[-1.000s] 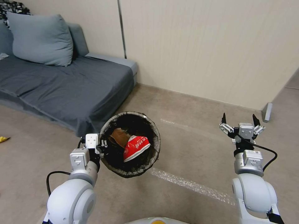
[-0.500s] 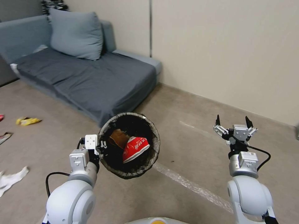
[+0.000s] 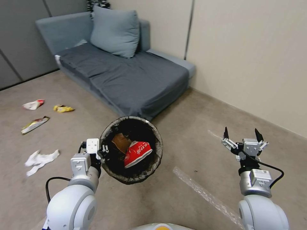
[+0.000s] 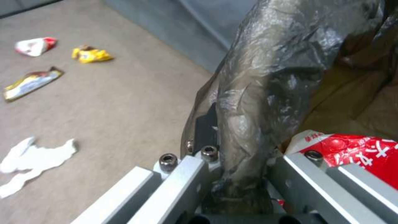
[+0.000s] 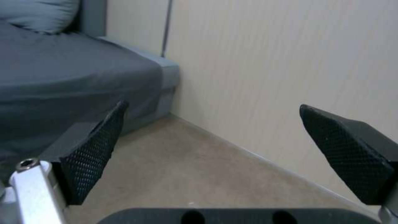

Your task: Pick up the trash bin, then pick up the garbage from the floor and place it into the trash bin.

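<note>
My left end effector (image 3: 104, 150) is clamped on the bag-lined rim of the trash bin (image 3: 110, 166), holding it off the floor in front of me; a red-and-white cup (image 3: 137, 152) and a brown paper bag (image 3: 121, 142) already lie inside. My right end effector (image 3: 242, 135) hangs empty, its fingers wide apart, on the far side of the bin from what remains. All 4 loose pieces lie on the floor to my left: white tissue (image 3: 40, 158), a long wrapper (image 3: 34, 124), a yellow wrapper (image 3: 64, 109) and a crumpled cup (image 3: 33, 104). The free arm is the farther one.
</note>
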`<state>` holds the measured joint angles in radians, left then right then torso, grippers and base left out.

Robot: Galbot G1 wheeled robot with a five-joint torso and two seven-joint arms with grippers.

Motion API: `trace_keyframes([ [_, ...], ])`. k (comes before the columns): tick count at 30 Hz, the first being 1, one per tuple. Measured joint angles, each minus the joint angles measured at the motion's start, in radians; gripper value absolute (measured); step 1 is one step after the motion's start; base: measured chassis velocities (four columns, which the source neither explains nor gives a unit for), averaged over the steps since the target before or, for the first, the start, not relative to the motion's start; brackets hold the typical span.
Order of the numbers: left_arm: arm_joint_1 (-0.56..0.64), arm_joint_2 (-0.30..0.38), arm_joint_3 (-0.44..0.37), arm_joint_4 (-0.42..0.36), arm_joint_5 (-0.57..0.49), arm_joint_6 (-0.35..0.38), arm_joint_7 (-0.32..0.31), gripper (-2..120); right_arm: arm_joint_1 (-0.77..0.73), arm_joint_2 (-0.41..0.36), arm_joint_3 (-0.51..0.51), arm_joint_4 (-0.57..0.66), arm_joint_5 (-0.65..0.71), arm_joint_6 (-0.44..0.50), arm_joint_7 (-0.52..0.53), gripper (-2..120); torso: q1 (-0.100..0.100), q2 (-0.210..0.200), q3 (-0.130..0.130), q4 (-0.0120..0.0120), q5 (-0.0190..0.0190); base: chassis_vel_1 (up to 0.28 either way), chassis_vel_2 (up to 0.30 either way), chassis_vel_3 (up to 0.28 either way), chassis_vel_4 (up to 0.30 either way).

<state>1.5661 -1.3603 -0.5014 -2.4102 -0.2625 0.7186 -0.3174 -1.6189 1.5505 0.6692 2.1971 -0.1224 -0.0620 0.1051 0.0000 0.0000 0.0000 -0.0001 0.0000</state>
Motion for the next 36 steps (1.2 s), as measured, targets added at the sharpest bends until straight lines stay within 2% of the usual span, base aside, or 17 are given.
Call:
trace_keyframes([
  [36,-0.004,-0.006,-0.001,0.013,-0.002,0.004,0.003,0,0.015,0.013,-0.017,-0.034,-0.02,0.002,-0.008,100,0.0,0.0,0.0,0.0003,0.0,0.094,0.1,0.1,0.095],
])
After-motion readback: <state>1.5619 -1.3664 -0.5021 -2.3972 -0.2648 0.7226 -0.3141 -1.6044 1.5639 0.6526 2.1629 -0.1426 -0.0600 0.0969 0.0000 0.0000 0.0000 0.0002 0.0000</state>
